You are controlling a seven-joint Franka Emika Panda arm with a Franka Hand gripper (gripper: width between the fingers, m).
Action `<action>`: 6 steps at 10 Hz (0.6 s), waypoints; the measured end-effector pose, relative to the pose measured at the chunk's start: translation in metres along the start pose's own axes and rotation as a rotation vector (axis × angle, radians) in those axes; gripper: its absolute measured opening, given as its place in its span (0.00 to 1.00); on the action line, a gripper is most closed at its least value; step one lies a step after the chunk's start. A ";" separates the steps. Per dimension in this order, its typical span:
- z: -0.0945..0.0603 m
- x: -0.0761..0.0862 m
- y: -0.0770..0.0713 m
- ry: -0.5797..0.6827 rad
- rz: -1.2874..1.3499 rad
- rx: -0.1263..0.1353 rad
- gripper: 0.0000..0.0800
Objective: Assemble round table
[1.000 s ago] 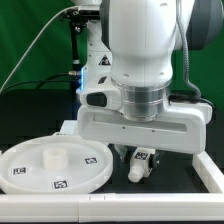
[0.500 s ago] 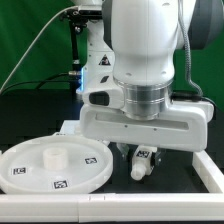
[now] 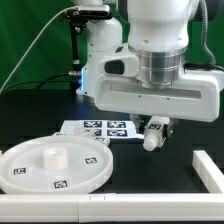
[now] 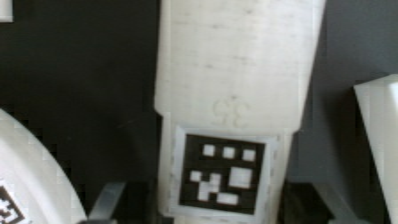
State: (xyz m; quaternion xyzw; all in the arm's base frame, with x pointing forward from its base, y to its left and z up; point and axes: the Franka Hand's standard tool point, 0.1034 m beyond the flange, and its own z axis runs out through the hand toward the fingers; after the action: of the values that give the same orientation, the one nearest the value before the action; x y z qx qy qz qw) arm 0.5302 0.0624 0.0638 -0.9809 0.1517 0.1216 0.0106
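Note:
The large white round disc [image 3: 56, 165] with a raised rim, a central hub and square tags lies flat at the exterior view's lower left. My gripper [image 3: 154, 130] hangs to its right, above the table, shut on the short white cylindrical leg [image 3: 153, 136], which carries a tag. In the wrist view the leg [image 4: 231, 90] fills the middle, its tag between my fingers [image 4: 111, 200]. The disc's rim [image 4: 27, 170] curves at one side. The small base piece is out of view.
The marker board [image 3: 105, 129] lies on the black table behind the disc. A white fence runs along the front edge [image 3: 110, 205] and rises at the exterior view's right [image 3: 208, 165]. The robot's base stands behind.
My gripper has risen and shifted toward the exterior view's right with the leg in it, uncovering the marker board. The disc has not moved.

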 end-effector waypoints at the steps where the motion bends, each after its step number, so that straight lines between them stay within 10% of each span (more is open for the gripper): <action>1: 0.001 -0.001 -0.001 -0.001 -0.002 -0.001 0.39; 4: 0.028 -0.058 -0.001 0.026 -0.056 -0.023 0.39; 6: 0.029 -0.058 -0.001 0.023 -0.057 -0.023 0.39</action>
State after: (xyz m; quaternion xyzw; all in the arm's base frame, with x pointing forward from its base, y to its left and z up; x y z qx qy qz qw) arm 0.4701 0.0824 0.0494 -0.9862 0.1224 0.1118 0.0009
